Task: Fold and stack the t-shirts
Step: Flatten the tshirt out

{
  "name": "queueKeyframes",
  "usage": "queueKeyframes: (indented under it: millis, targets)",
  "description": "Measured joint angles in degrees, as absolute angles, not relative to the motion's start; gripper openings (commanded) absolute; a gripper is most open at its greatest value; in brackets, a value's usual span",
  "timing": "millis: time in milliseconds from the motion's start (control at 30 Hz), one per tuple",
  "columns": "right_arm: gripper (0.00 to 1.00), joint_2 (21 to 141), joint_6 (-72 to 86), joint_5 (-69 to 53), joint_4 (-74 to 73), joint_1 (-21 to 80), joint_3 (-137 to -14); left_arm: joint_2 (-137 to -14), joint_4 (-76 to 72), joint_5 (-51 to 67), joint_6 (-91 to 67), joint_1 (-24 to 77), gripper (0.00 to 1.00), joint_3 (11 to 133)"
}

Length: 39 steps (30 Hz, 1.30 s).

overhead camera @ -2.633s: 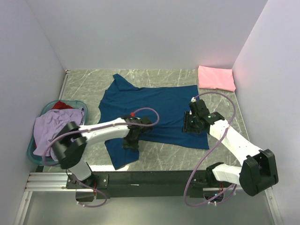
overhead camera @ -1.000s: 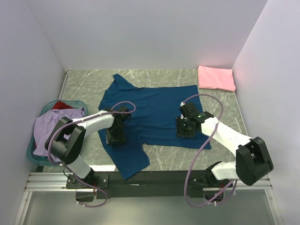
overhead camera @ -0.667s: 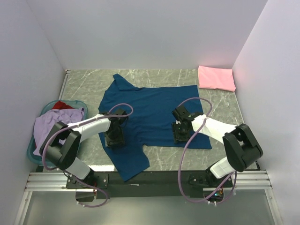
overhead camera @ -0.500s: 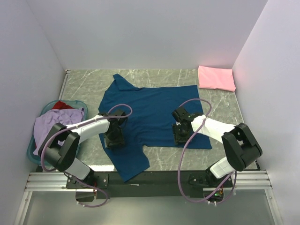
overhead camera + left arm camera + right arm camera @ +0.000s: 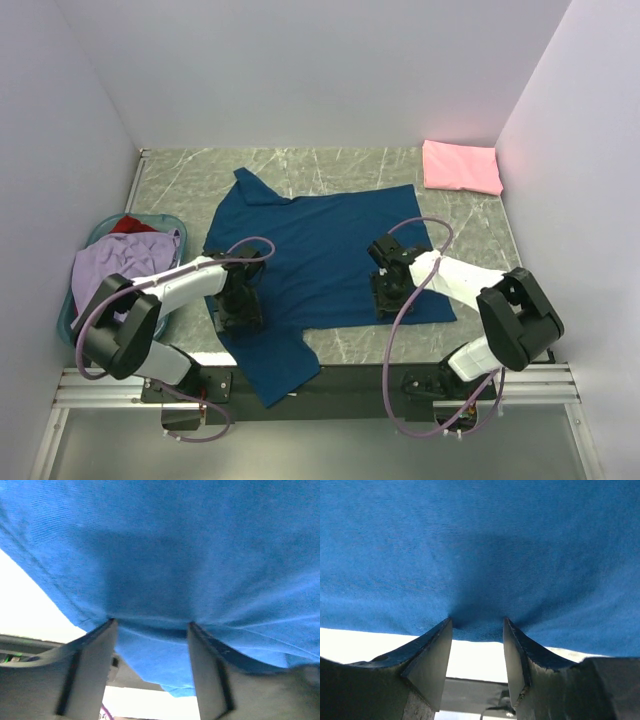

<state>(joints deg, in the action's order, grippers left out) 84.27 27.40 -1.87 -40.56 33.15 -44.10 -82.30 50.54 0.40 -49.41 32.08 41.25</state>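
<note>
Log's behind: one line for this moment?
navy t-shirt: spread out | left gripper, right gripper: open, tips on its near edge | pink t-shirt: folded

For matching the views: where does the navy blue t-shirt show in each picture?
Top external: navy blue t-shirt lies spread in the middle of the table, with the left gripper and right gripper on its near part.
Left wrist: it fills the upper frame, above the fingers.
Right wrist: it fills the upper two thirds, above the fingers.
Shared landmark: the shirt's near edge, beside each gripper's fingertips.
</note>
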Motion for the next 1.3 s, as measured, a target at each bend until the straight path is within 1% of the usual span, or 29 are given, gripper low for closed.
queueKeyframes:
  millis: [100, 167, 200, 367, 400, 500, 633, 800, 933, 1300]
  targets:
    - [0.53, 83.7, 27.4, -2.0, -42.3, 33.3, -43.9, -82.2, 52.5, -0.1, -49.5, 32.2, 0.75, 41.3]
    - [0.53, 82.4, 27.4, -1.9, -43.4, 33.8, -44.0, -82.2, 54.6, -1.5, -49.5, 32.3, 0.78, 42.3]
    - [0.53, 81.4, 27.4, -2.0, -44.1, 34.2, -44.3, -82.1, 55.7, -2.3, -49.7, 32.3, 0.82, 43.3]
    - [0.49, 78.0, 27.8, -2.7, -44.4, 39.2, -50.1, -81.0, 58.2, -6.0, -50.6, 32.2, 0.86, 51.9]
    - [0.48, 78.1, 28.0, -2.9, -44.1, 40.4, -51.5, -80.6, 58.2, -7.2, -50.7, 32.0, 0.9, 53.9]
    - [0.48, 80.6, 28.7, -3.7, -42.6, 44.4, -55.8, -79.0, 58.2, -9.9, -51.1, 31.5, 0.95, 57.3]
    - [0.47, 88.1, 29.1, -3.8, -41.1, 49.2, -60.9, -75.9, 58.8, -13.9, -52.1, 30.7, 0.99, 58.5]
    - [0.47, 97.6, 29.1, -3.9, -41.5, 53.5, -64.3, -70.6, 60.2, -18.4, -53.6, 30.4, 0.99, 58.5]
    - [0.47, 101.5, 29.1, -3.8, -42.4, 55.2, -64.7, -66.8, 61.0, -21.2, -54.9, 30.4, 0.99, 58.5]
    - [0.47, 103.4, 29.1, -3.5, -45.6, 57.7, -64.9, -64.6, 62.1, -24.1, -56.7, 30.1, 0.99, 58.0]
